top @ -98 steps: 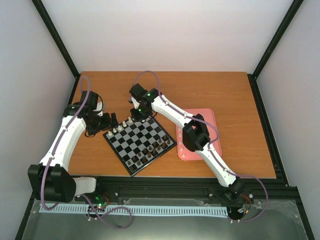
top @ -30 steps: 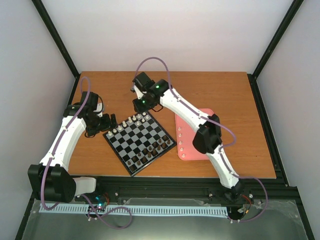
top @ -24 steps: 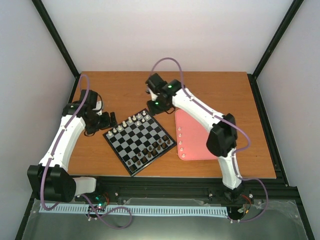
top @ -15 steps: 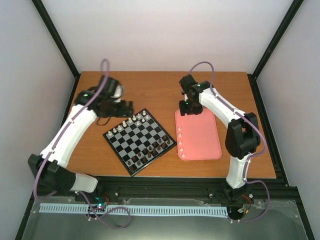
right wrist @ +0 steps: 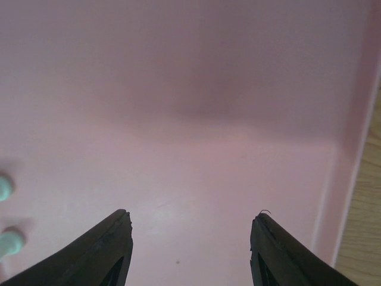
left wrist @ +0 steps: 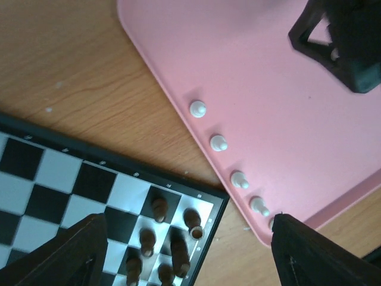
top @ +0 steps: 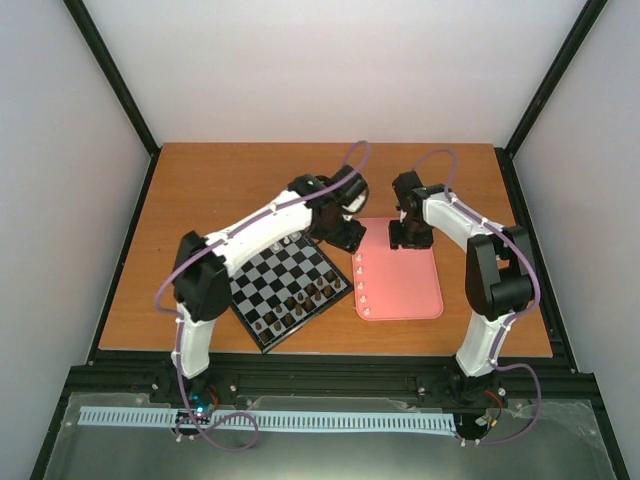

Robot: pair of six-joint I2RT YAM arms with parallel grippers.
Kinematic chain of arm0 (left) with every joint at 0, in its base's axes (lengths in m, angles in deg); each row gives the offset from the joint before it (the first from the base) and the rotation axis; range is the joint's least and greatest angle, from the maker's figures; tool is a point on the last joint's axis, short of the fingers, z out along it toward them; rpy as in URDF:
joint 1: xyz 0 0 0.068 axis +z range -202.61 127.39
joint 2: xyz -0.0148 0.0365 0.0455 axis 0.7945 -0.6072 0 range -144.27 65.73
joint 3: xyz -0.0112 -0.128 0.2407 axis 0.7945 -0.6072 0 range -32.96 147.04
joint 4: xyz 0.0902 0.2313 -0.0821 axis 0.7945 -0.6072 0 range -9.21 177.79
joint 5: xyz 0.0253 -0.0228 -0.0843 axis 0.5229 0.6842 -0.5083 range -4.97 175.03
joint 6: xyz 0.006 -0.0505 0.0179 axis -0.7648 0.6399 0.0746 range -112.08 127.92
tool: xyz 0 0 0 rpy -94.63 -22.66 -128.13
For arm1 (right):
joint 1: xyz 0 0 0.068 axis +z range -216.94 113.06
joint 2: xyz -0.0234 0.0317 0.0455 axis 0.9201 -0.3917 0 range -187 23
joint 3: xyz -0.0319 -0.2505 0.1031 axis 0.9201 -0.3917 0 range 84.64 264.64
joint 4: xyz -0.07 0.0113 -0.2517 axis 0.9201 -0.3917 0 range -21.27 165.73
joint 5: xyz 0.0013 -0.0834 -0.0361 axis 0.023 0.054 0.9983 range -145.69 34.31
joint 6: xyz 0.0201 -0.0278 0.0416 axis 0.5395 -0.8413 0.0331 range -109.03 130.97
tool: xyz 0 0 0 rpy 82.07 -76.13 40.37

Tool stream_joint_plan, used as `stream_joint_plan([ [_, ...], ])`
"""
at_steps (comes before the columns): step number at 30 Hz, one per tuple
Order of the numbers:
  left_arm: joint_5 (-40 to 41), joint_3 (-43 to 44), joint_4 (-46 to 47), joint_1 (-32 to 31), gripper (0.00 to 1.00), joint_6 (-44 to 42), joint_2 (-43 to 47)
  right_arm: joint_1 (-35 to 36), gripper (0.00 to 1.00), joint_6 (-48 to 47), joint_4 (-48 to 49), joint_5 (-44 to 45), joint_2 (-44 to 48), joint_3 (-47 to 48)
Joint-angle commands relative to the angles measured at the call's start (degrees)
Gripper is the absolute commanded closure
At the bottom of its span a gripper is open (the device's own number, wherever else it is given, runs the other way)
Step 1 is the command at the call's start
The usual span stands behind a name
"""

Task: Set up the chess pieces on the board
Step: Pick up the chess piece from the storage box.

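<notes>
**Clearances.** We found the right half of the pink tray (top: pixel 420 290) bare, an open floor under the right gripper (top: pixel 405 238), whose jaws stood apart over plain pink. A row of white pieces (top: pixel 361 285) lined the tray's left rim, fencing the narrow strip of table (top: pixel 220 180) between tray and board (top: pixel 285 285). The left gripper (top: pixel 345 235), jaws wide, hung above that strip, near the right gripper. The left arm (top: pixel 250 235) overlay the board's far side. Dark pieces (top: pixel 300 300) crowded its near right edge, and its middle squares lay free.
</notes>
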State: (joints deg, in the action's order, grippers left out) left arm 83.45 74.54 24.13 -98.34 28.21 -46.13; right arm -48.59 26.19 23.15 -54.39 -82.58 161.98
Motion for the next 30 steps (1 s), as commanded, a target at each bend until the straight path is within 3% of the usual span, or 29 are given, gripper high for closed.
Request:
stream_joint_plan([
  [1, -1.88, 3.73, 1.99, -1.98, 0.29, -1.48, -6.00, -2.89, 0.45, -1.13, 3.63, 0.50, 2.70, -2.23],
  [14, -3.07, 11.49, 4.89, -3.40, 0.42, -0.76, -19.76, -7.96, 0.46, -3.05, 4.94, -1.30, 5.40, -5.78],
  [25, 0.67, 14.74, 4.35, -3.37, 0.52, -0.55, -24.59, -9.11, 0.46, -4.32, 4.24, -1.49, 5.69, -5.30],
  [30, 0.80, 16.46, 3.19, -3.39, 0.66, -0.74, -26.16, -9.37, 0.46, -4.49, 4.24, -1.81, 5.56, -5.37],
])
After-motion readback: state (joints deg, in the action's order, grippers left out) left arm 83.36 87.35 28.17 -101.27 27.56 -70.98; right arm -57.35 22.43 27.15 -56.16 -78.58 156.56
